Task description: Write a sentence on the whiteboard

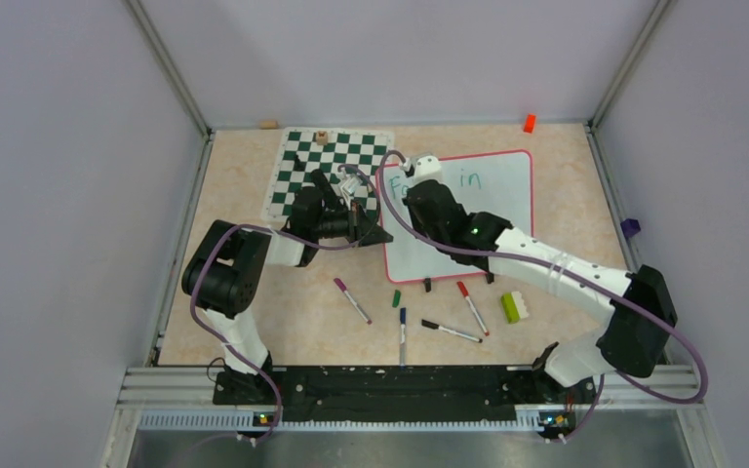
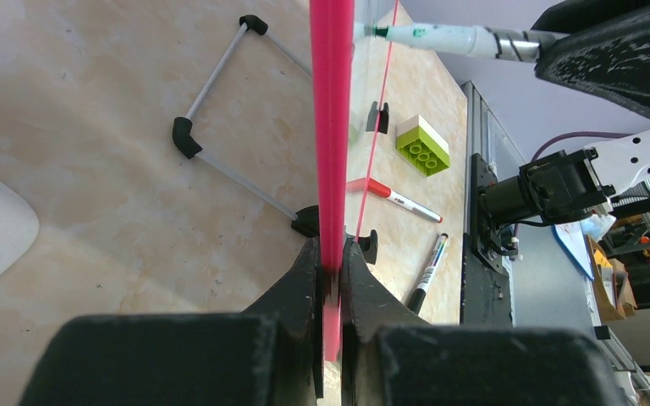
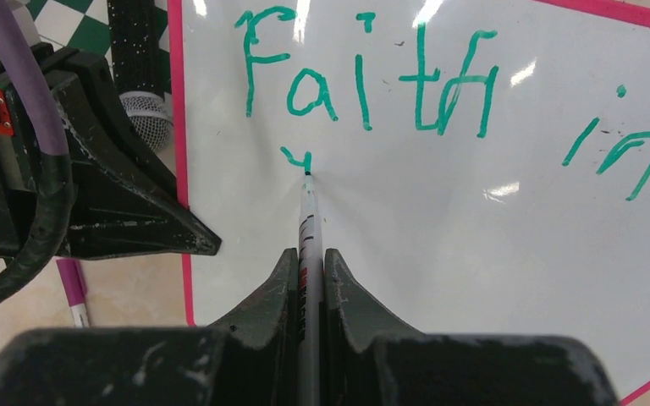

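Observation:
The whiteboard (image 1: 492, 210) stands tilted at the middle right, with a thin pink frame. My left gripper (image 2: 332, 262) is shut on the frame's left edge (image 2: 332, 127), near the lower left corner (image 1: 375, 234). On the board, the sentence (image 3: 364, 80) reads "Faith in" in teal-green. My right gripper (image 3: 309, 262) is shut on a white green-tipped marker (image 3: 308, 211). The marker's tip touches the board just below the "a", at a small fresh stroke (image 3: 294, 157). In the top view the right arm covers most of "Faith"; only "in" (image 1: 471, 178) shows clearly.
A green-and-white chess mat (image 1: 332, 161) lies behind the left gripper. In front of the board lie a purple marker (image 1: 352, 300), a green cap (image 1: 397, 298), a blue marker (image 1: 402, 331), a black marker (image 1: 451, 331), a red marker (image 1: 472, 308) and a lime brick (image 1: 514, 307).

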Controlling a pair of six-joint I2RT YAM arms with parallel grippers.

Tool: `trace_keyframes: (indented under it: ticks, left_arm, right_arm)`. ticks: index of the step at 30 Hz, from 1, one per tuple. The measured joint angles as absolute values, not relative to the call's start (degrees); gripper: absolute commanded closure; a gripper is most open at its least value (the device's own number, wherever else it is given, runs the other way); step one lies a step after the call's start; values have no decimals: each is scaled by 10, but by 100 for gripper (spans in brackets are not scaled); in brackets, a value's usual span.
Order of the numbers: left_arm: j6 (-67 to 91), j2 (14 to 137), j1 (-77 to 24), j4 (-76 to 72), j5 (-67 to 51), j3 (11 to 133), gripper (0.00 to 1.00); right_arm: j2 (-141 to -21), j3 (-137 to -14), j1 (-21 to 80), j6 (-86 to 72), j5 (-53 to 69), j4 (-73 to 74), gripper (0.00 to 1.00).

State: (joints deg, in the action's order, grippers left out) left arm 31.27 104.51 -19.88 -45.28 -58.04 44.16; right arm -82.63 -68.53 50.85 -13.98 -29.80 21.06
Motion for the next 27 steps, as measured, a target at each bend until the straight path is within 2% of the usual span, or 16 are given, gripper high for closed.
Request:
trace_keyframes:
  ticks: [11, 27]
  left_arm:
    - [309, 1044, -199, -449, -580, 442, 100]
    - [302, 1044, -200, -449, -579, 443, 100]
  right_arm:
    - [-811, -653, 509, -164, -256, 227, 100]
    - [-818, -666, 509, -166, -247, 219, 100]
